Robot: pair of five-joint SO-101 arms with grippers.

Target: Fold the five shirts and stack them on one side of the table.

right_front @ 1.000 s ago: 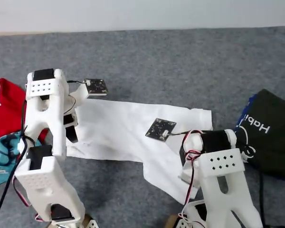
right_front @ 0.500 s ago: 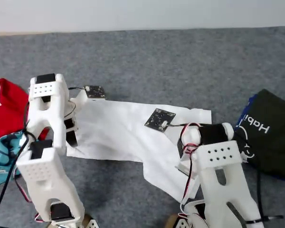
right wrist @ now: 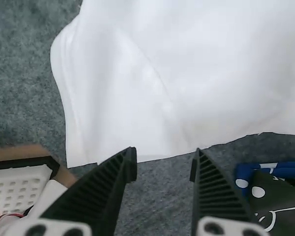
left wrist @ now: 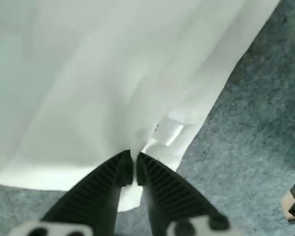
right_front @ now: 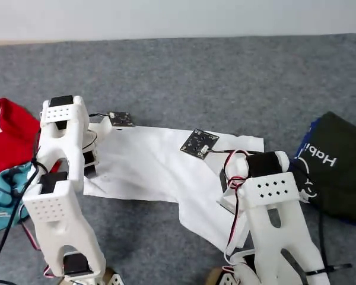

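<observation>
My left end effector [left wrist: 133,166] is clenched, its two black fingers [left wrist: 160,179] pressed together on a raised fold of the white shirt [right_front: 148,163] near that shirt's edge, with the grey tabletop [right_front: 225,77] just past the hem. A small folded-over bit of white cloth lies beside the pinched fold.

My right end effector [right wrist: 162,158] is released, jaws partly open and holding nothing. It hangs over the shirt's other end, close to where the white cloth meets the grey surface.

From the high view, the white shirt lies spread out and mostly flat in the middle of the tabletop, between my two arms, with one part trailing toward the near edge by my right arm.

At my left side, a red shirt [right_front: 9,136] lies bunched, and a teal shirt [right_front: 3,193] is crumpled against it, nearer to me. At my right side, a black shirt [right_front: 335,172] lies in a heap with a strip of blue cloth [right wrist: 265,172] showing along its edge; it sits near the white shirt, though I cannot tell if they touch.
</observation>
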